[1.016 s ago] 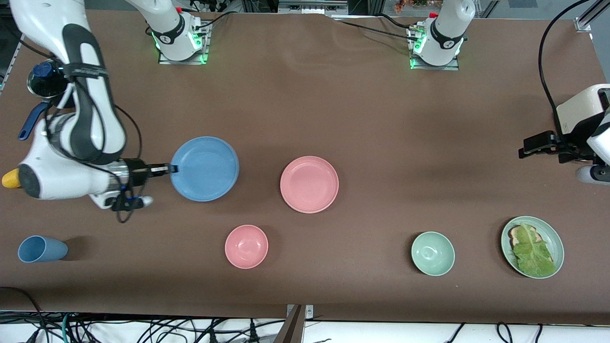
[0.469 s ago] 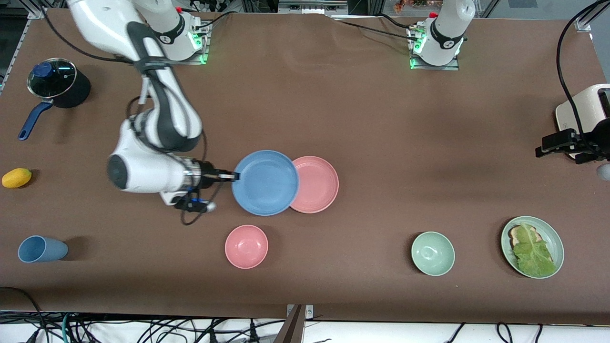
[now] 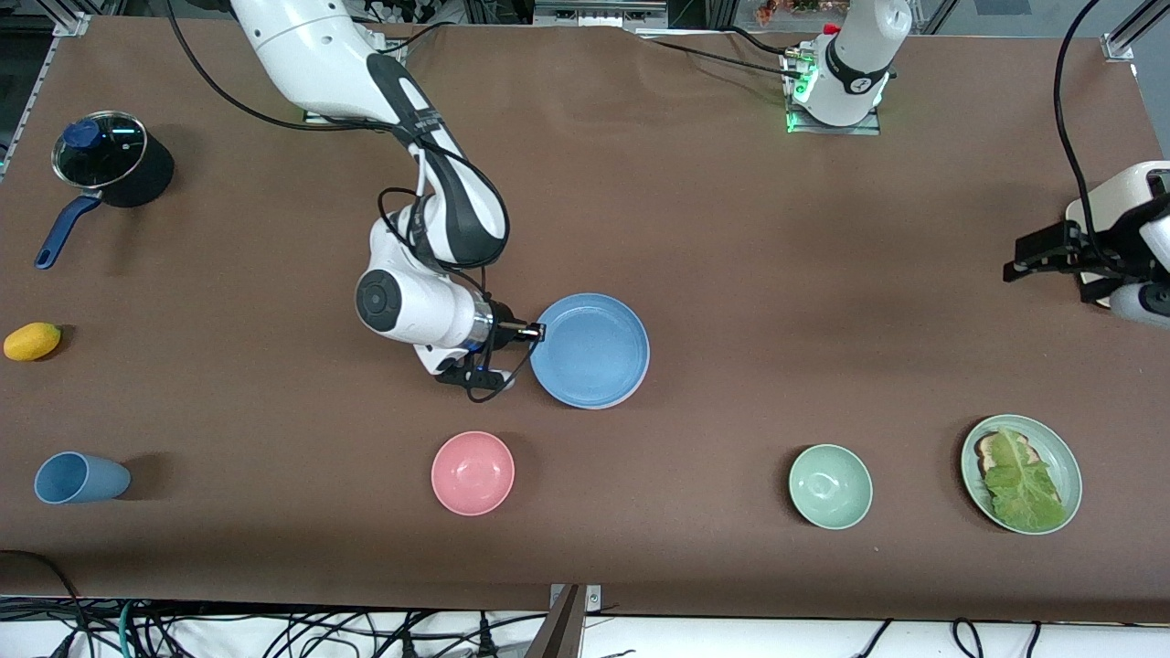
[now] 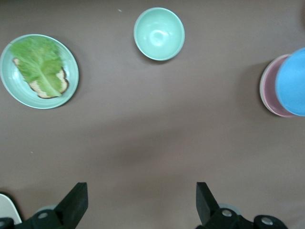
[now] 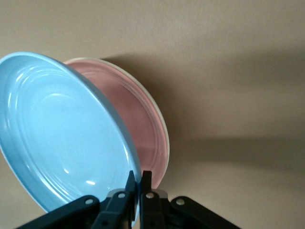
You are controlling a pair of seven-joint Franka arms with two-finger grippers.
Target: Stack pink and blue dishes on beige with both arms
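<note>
Your right gripper (image 3: 537,333) pinches the blue plate's (image 3: 592,350) rim, jaws nearly closed, holding it tilted over the pink plate (image 5: 145,125); your left gripper (image 4: 140,202) waits, jaws wide and empty, above the toaster (image 3: 1120,201), well apart from the pink plate.

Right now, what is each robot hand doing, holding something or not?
Right gripper: shut on the blue plate, over the pink plate.
Left gripper: open, holding nothing, waiting.
</note>
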